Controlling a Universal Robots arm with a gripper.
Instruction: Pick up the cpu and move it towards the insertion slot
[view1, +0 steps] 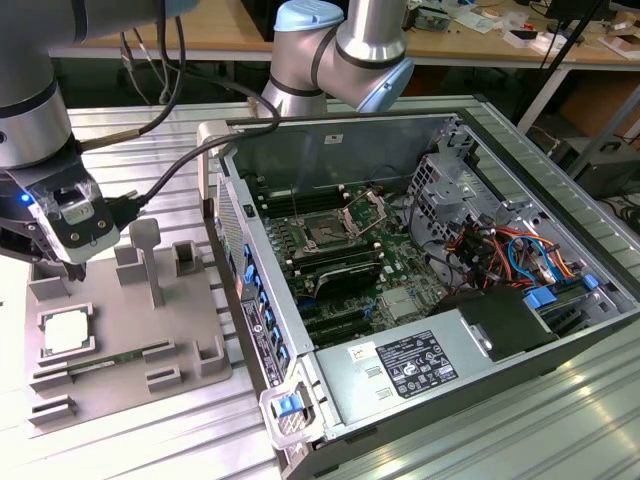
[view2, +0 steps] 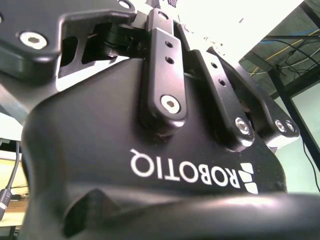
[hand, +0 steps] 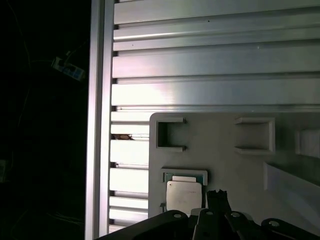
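Hovering above grey plastic tray (view1: 110, 300) — dark fingers (hand: 217, 199) closed together, empty, square silvery cpu (view1: 65, 332) lying flat nearby

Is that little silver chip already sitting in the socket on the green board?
No, the cpu lies on the grey tray at the exterior view's left, well apart from the insertion slot.
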